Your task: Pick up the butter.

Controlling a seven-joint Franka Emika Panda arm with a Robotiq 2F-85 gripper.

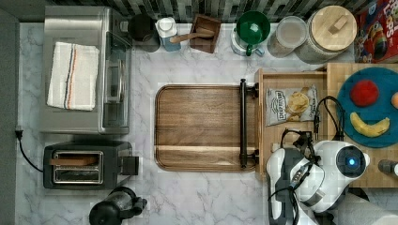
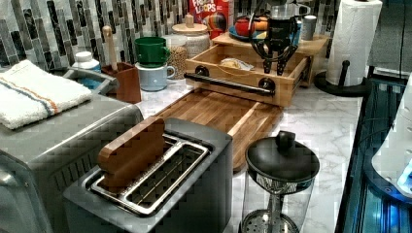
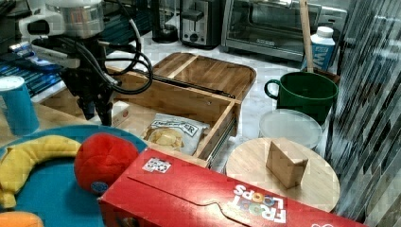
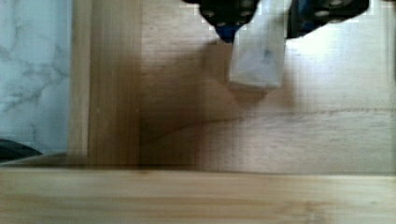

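- One thing matters here: the pale cream rectangular stick of butter, which sits directly between the fingers of your black two-fingered claw, inside the open light-wood drawer.
- In the wrist view, a dark finger stands on each long side of the stick, both very close to the wrapper. You cannot tell from these pictures whether the pads are pressing it or merely flanking it, so treat the grasp as unconfirmed.
- The butter seems to lie flat on the drawer floor under the claw; its shadow falls tight beneath it, so judge it as not lifted yet.
- The white-and-grey chip bag lies in the same drawer, well off to one side of the claw and apart from it.
- The yellow banana and the red round toy fruit rest on the blue plate beside the drawer, clear of the claw.
- Progress, as a judgement: approach and straddling look done. Closing firmly, if not already complete, and raising the stick out of the drawer remain.
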